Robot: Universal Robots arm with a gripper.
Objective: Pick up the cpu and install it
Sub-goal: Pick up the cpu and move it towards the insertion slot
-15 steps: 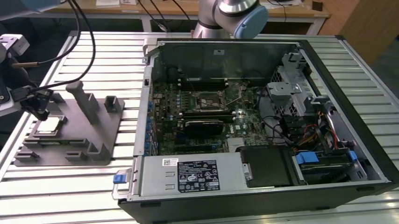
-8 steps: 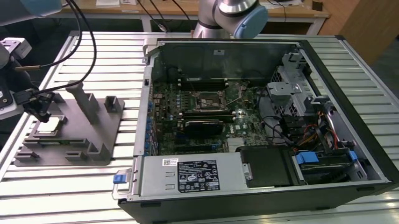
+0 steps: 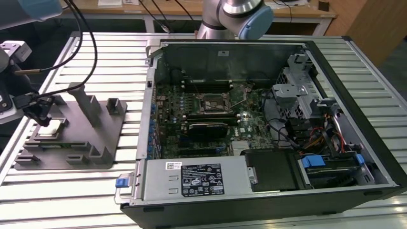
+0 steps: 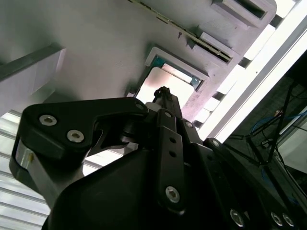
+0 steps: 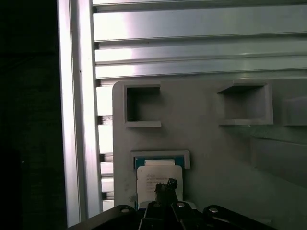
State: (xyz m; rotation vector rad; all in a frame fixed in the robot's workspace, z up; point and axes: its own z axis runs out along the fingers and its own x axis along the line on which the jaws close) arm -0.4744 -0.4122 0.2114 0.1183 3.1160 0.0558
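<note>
The cpu is a small pale square chip lying flat in a recess of the grey fixture plate at the exterior view's left. My gripper hangs straight down over it, its black tip at or just above the chip's top. In both wrist views the tip stands over the middle of the cpu, which sits in a blue-edged pocket. Whether the tip touches the chip cannot be told. The motherboard's open socket lies inside the computer case, well off to the exterior view's right.
The open computer case fills the middle and right of the slatted aluminium table. A tall grey post and small blocks rise from the fixture plate near my gripper. A silver power supply sits at the case's front.
</note>
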